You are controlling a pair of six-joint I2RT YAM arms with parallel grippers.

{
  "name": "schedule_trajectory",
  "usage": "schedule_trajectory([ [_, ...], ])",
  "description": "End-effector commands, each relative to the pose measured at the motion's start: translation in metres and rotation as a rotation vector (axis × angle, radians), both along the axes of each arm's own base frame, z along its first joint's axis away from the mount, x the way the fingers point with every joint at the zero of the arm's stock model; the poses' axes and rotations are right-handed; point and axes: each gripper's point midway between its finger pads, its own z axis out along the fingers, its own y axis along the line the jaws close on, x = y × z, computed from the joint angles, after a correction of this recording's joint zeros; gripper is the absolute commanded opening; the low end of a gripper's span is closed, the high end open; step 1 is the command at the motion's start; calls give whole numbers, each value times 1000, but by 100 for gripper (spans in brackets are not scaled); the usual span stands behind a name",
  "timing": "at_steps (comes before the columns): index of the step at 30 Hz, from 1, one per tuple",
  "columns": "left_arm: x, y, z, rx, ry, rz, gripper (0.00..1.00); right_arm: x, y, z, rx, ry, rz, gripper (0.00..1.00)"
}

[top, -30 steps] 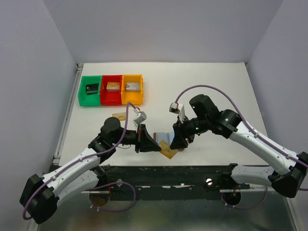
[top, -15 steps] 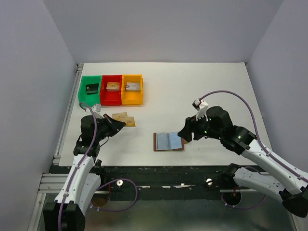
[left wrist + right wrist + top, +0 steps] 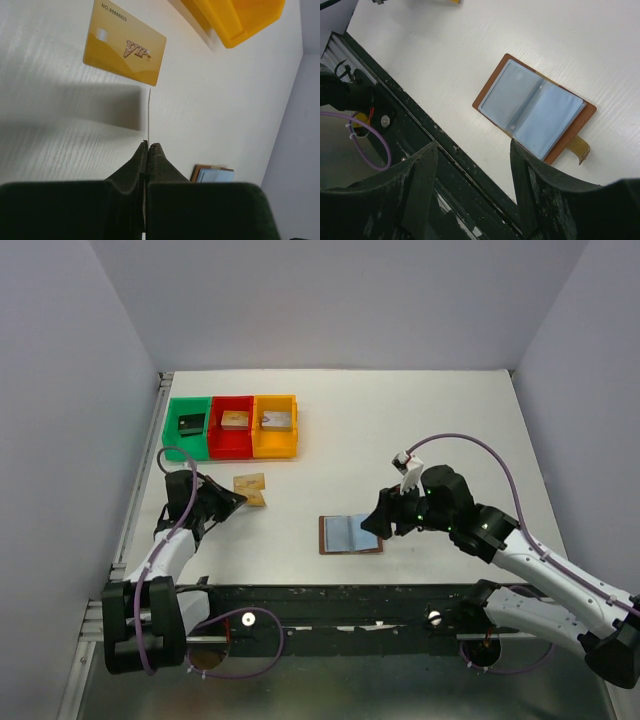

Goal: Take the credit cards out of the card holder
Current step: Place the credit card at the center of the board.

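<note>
The card holder (image 3: 350,534) lies open and flat near the table's front edge, its pale blue pockets (image 3: 535,107) facing up and its snap tab (image 3: 581,148) at one side. My right gripper (image 3: 372,521) hovers over its right end, open (image 3: 472,150) with nothing between the fingers. My left gripper (image 3: 236,499) is at the far left, shut (image 3: 149,145) on a thin credit card (image 3: 149,112) that I see edge-on. Just beyond it, a gold credit card (image 3: 124,46) marked VIP lies on the table. In the top view both tan cards (image 3: 252,489) sit close together.
Green (image 3: 187,427), red (image 3: 232,425) and orange (image 3: 275,424) bins stand in a row at the back left, each with a small block inside. The orange bin (image 3: 235,17) is close beyond the gold card. The table's dark front rail (image 3: 445,155) runs just below the card holder.
My left arm has swung from the card holder far to the left, carrying a card. My right gripper was already open and has come down a little. The card holder now lies flat.
</note>
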Motion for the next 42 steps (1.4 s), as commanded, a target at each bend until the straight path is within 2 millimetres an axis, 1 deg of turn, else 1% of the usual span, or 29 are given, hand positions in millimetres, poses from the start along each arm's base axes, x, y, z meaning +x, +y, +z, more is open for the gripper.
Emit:
schedule_trajectory([
  [1,19,8,4,14,-22,5,0,2,7,1,28,1,9,67],
  [6,23,8,2,17,-15,-5,0,1,7,-2,27,1,17,67],
  [10,22,3,-4,4,14,-45,0,0,8,-2,29,0,29,67],
  [14,22,4,-10,14,53,-59,0,0,8,-6,22,8,30,67],
  [18,23,1,-12,11,67,-85,0,1,9,-8,15,14,31,67],
  [22,20,0,-18,-3,84,-82,0,2,10,-9,12,15,32,67],
  [25,18,-1,-17,-15,82,-71,0,2,11,-9,11,17,35,67],
  [30,14,3,-21,-2,85,-36,1,3,12,-12,3,19,36,67],
  [32,14,5,-22,1,91,-25,3,4,11,-12,3,21,34,67],
  [34,12,5,-25,3,106,-20,7,2,11,-12,5,22,36,67],
  [36,10,6,-28,6,123,-13,14,3,10,-12,3,17,33,67],
  [39,11,8,-27,11,126,-4,26,2,9,-12,4,14,31,67],
  [42,12,11,-25,26,126,8,33,2,7,-12,3,14,26,67],
])
